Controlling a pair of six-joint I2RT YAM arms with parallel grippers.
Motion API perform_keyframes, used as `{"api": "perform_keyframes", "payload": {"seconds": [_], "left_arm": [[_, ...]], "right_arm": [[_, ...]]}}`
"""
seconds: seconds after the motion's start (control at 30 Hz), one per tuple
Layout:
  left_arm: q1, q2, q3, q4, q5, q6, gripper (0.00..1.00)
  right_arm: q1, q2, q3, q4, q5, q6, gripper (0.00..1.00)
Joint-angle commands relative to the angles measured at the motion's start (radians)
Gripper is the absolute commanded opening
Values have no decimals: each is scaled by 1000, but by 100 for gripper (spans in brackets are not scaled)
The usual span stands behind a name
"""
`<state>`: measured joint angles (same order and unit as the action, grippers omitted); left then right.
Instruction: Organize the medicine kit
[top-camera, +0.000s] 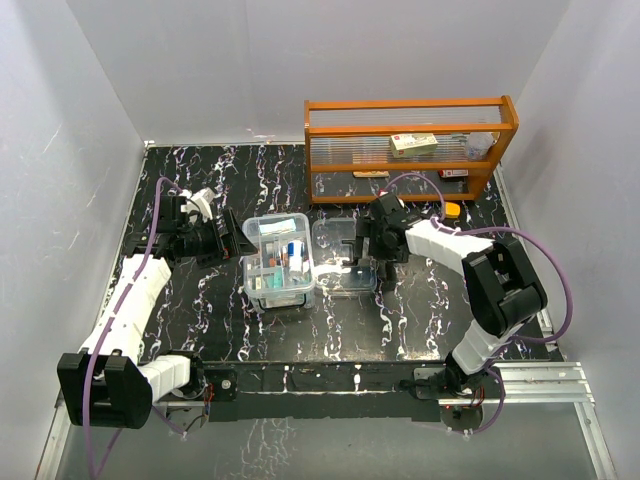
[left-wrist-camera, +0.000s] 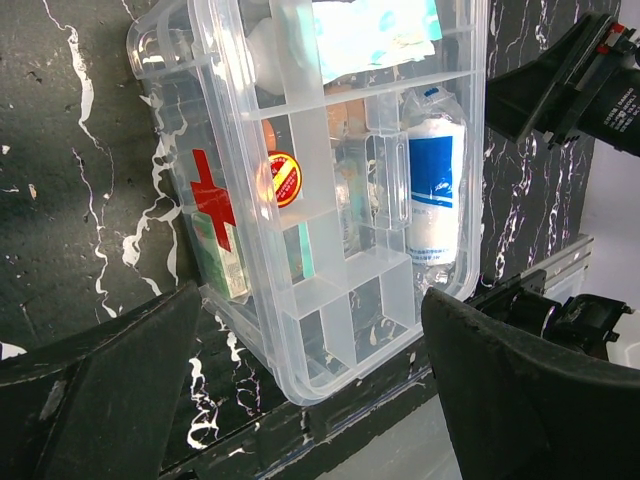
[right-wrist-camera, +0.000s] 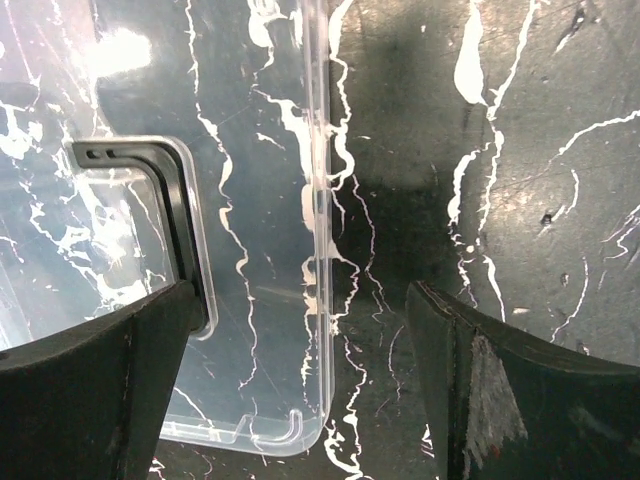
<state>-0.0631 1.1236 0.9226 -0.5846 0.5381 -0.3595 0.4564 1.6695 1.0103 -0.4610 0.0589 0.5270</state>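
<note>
Top external view: the uncovered medicine kit (top-camera: 278, 262) sits mid-desk (top-camera: 200, 330), its clear lid (top-camera: 332, 275) lying flat just beside it. My left end effector (top-camera: 236, 242) gapes empty near the kit. My right end effector (top-camera: 360, 250) hangs spread wide over the lid, gripping nothing.

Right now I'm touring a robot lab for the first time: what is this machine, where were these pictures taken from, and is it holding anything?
Two robot arms are bolted to a black marbled table, each ending in a two-finger gripper. One picture looks down from above; the other two come from wrist cameras. The left gripper faces a clear plastic divided box holding a white-and-blue bottle. The right gripper hangs over the box's clear flat lid with its dark handle. An orange wooden rack stands at the back. Both grippers are open; nothing is held.
</note>
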Motion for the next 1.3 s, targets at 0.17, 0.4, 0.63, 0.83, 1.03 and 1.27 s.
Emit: {"api": "perform_keyframes", "payload": {"seconds": [0.17,0.4,0.63,0.83,1.03,1.27], "left_arm": [[-5,-30,31,-30,-6,11,91],[-4,-27,39,-36,-15,16,91],[-4,-27,40,-43,-20,17,91],[-4,-28,42,-45,-22,18,92],[-4,-27,45,-47,-22,19,92],[-5,-22,58,-52,-23,22,92]], "right_arm": [[55,-74,42,50,115,53,85],[59,-37,74,56,98,40,84],[59,64,135,44,91,9,76],[58,113,163,27,112,-8,66],[59,136,159,20,104,-35,71],[52,165,149,13,38,-62,68]]}}
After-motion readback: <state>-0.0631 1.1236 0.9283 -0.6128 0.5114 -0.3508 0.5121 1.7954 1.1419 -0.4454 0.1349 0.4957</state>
